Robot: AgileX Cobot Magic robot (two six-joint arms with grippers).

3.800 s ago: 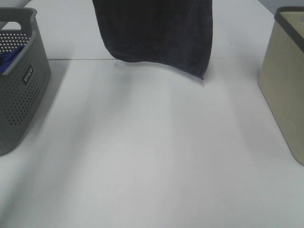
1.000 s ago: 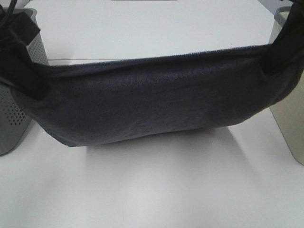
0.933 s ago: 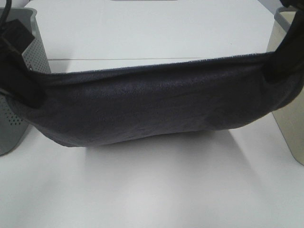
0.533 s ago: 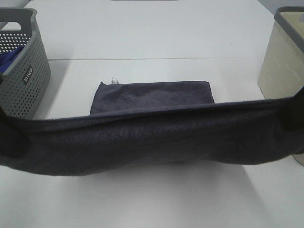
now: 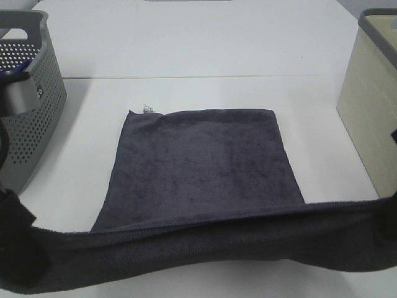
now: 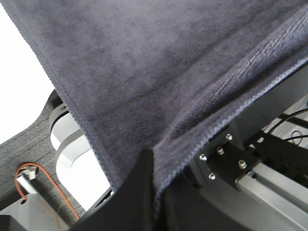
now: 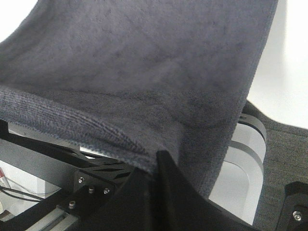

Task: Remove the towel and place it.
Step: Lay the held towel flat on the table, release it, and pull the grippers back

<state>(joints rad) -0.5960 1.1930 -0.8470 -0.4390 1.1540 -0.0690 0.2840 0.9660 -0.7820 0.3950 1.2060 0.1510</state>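
Plush charcoal terry towel (image 5: 198, 161), rectangular, with the far part spread flat on the smooth white worktop (image 5: 205, 56) and a small white tag (image 5: 147, 108) at the far left corner. Near edge raised off the surface as a thick, sagging band across the front of the high view, strung between both arms. Left end effector (image 6: 153, 187) clamped on one near corner, looped pile and stitched hem bunched at the dark fingers. Right end effector (image 7: 161, 168) pinched likewise on the other corner, cloth folded over its tip. Grey perforated plastic basket (image 5: 37, 118) at the left, clear of the towel. Smooth beige bin (image 5: 372, 112) at the right, also apart. Against half a second ago: far more cloth laid flat, held edge drawn closer to the camera. Nearly four seconds back: hung like a curtain at the far side.
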